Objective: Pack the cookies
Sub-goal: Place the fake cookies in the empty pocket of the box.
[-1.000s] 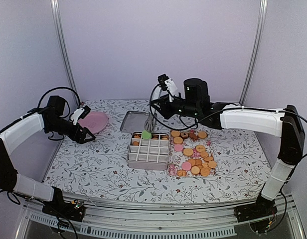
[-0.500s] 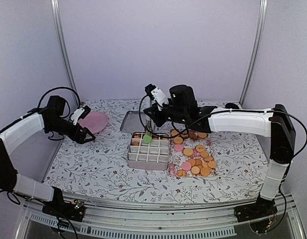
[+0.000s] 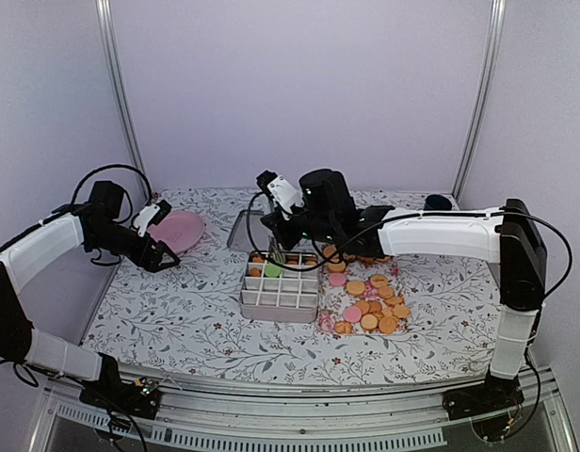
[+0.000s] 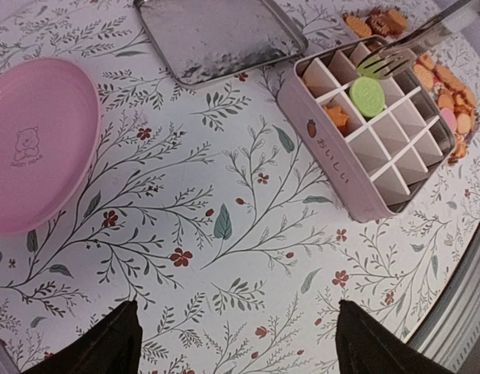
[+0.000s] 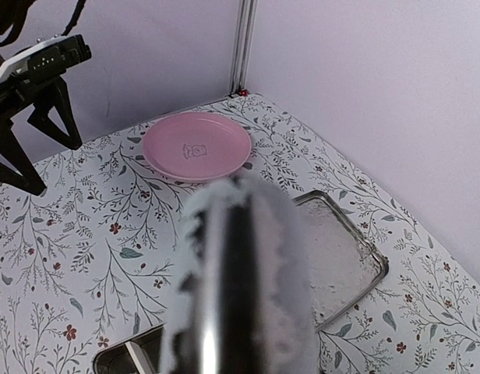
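The left gripper hangs over the flowery cloth with its two fingers spread wide. It holds nothing. The pink plate lies just beside it, and the flat metal tray lies a bit farther to the right.

Next comes the box with many small square holes. A few orange cookies sit in the holes at its far end. One green cookie rests there too, on top of the thin walls and not down inside a hole. Its flat face looks mostly up and is tipped a little. It is round, so it has no long side.

The right gripper reaches over the far end of the box. It seems to be pinching a shiny metal tool, but its own camera shows only a blur, so I cannot see the fingers well. The tip of the tool is right at the green cookie.

I think the step now is putting the green cookie into the box. The next move likely calls for letting it go gently so it slides down into one hole.

Most of the cookies lie in a pile just to the right of the box, so a lot of packing is left.
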Controlling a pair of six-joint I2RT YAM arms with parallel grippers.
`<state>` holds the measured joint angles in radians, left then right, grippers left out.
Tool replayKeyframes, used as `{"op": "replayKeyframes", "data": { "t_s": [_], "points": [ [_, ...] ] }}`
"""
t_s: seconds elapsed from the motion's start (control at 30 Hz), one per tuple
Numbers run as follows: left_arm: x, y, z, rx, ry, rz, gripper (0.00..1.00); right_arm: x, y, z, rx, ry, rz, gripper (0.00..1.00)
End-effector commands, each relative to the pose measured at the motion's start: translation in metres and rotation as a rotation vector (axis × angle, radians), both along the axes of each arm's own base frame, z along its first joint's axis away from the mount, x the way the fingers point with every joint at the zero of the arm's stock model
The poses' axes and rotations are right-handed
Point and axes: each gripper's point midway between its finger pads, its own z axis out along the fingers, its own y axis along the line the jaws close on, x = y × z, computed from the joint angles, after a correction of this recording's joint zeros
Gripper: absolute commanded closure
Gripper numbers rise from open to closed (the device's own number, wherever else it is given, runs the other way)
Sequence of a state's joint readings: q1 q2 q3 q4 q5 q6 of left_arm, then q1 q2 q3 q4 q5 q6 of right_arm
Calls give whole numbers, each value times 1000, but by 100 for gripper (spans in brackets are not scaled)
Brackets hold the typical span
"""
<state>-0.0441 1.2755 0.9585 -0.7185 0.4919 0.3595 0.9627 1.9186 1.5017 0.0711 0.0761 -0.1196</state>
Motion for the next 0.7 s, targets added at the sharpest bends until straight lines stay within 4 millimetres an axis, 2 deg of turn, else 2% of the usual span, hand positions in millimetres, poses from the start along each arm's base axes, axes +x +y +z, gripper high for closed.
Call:
{"op": "replayKeyframes", "data": {
  "t_s": [0.0,0.17,0.37,0.47,0.67],
  "points": [
    [0,-4,7,-2,-35,-21,13,-7,11,3,-20,-21,-8,100],
    [0,-4,7,1,-34,-21,13,-10,10,12,-4,-26,-7,98],
    [1,-5,8,-5,-34,-20,13,-15,8,41,61,-37,7,80],
    [1,-5,9,-6,-35,-19,13,-18,7,49,87,-31,13,66],
    [1,-6,10,-6,-37,-21,13,-19,5,51,112,-7,6,64]
  ]
}}
